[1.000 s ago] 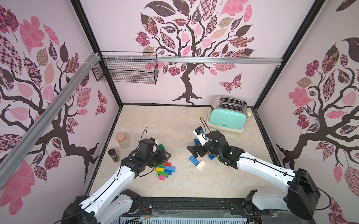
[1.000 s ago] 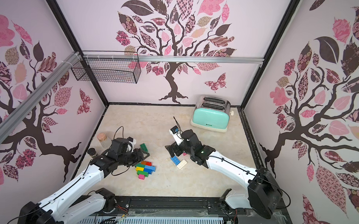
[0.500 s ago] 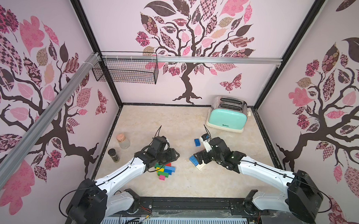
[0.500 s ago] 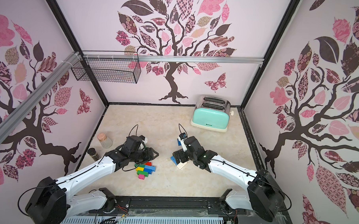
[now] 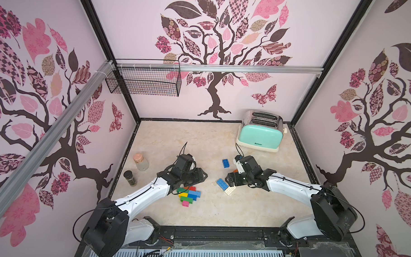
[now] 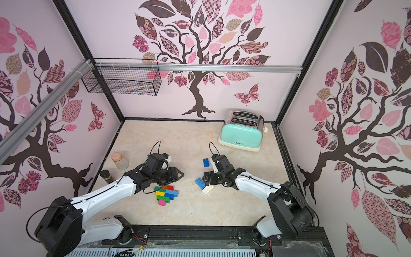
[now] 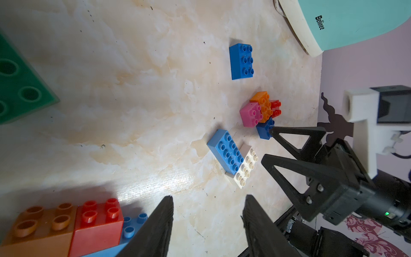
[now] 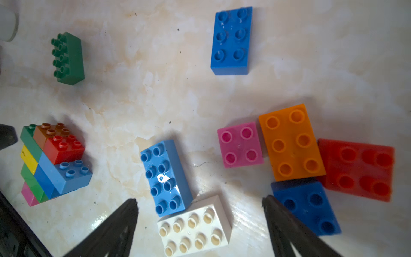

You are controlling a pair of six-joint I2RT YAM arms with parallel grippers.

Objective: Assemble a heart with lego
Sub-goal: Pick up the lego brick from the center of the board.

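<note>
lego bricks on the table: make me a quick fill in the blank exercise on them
1. Beside the loose pink square brick lies an oblong ____ brick.
2. The long light blue brick touches a ____ brick at one end.
3. The built cluster tapers, away from the toaster, to a small ____ brick.
Missing words: orange; white; pink.

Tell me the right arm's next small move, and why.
Probably lower the right gripper and close on the white brick: its open jaws hang either side of that brick, holding nothing. The light blue brick lies against it, so descend carefully.
</note>
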